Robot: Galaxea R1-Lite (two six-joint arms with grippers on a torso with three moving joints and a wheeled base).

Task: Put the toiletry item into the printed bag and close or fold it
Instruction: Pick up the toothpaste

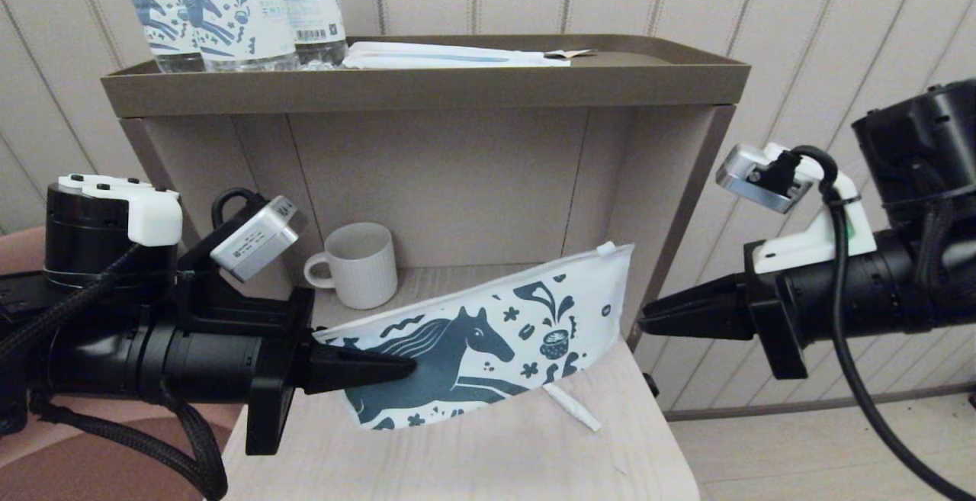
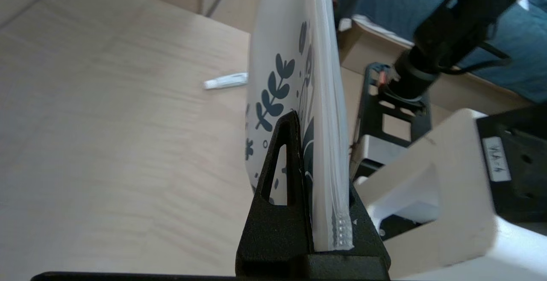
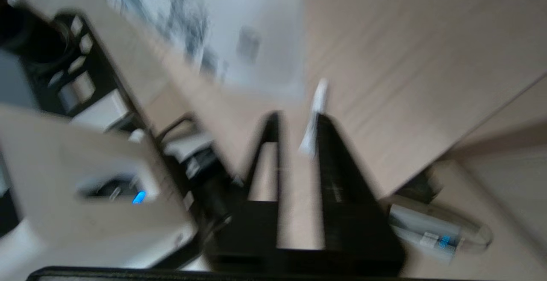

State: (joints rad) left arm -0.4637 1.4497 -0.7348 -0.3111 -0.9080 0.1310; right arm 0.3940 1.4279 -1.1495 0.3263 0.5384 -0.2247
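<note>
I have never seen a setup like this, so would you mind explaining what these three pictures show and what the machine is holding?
This is a two-armed robot, each arm ending in a black claw. The wide picture comes from a camera on its head, looking down at a table standing before a shelf. The other two come from cameras on its wrists, looking along the claws.

The left claw is shut on the printed bag, holding it up by one end; the left wrist view shows the bag edge-on between the fingers. The right claw hovers beside the table, holding nothing, with its fingers apart in its own view.

The small white stick on the table below the bag is the toiletry item, not yet inside. Behind stand a mug and, on top, bottles and a packet.
</note>
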